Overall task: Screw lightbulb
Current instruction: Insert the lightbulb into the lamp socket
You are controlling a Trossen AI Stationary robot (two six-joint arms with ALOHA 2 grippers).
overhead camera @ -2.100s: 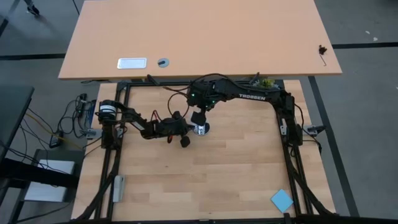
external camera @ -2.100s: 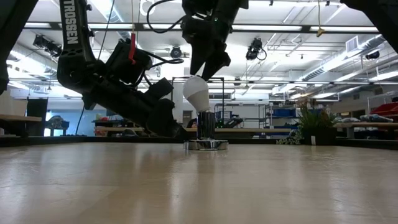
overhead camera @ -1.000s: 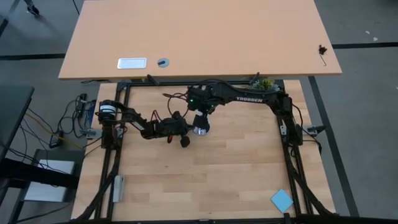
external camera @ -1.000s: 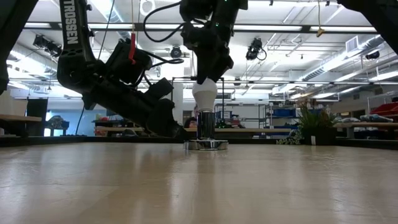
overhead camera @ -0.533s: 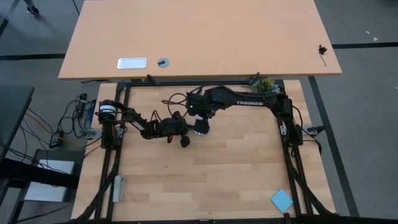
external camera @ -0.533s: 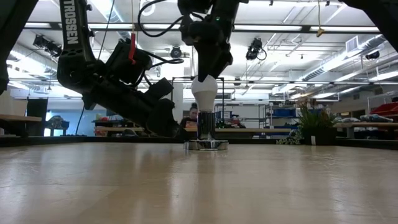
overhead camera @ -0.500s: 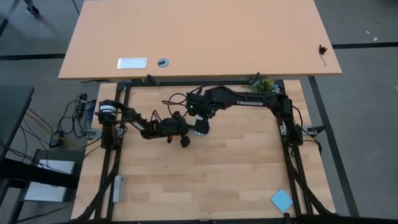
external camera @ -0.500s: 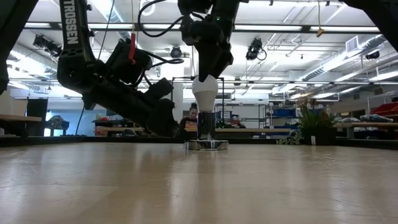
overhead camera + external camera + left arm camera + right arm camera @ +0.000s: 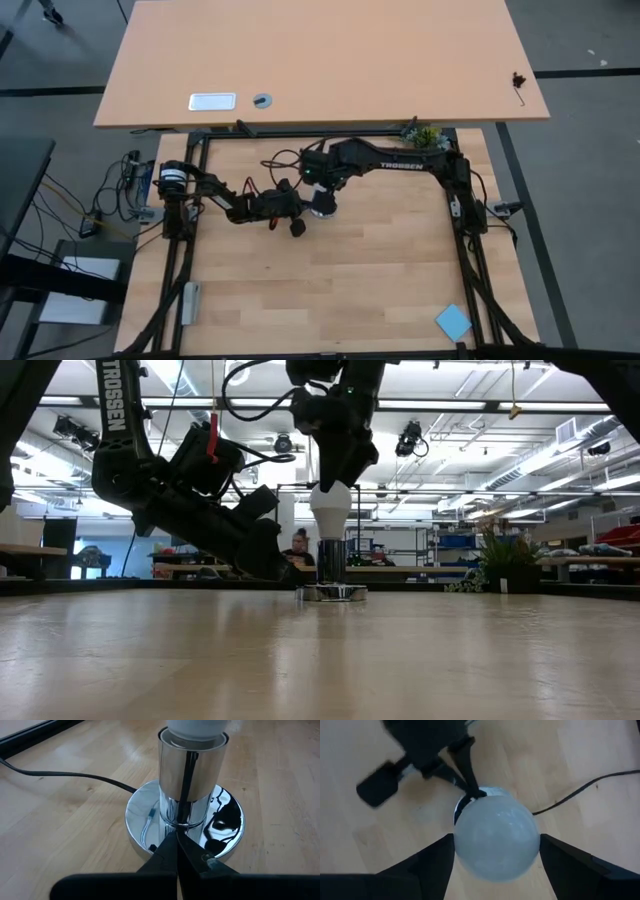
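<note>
**Bulb sits in the shiny socket**

The wooden table holds 2 arms. The right gripper comes down from above, its fingers pinching the lightbulb, which stands upright in the silver socket base. The left gripper presses its closed tips on the base's round plate.

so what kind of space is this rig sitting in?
Probably a robotics lab or workshop. The low view shows an open ceiling with long strip lights, storage shelving and a person seated at benches behind the table. The high view shows a second, tan table alongside.
</note>
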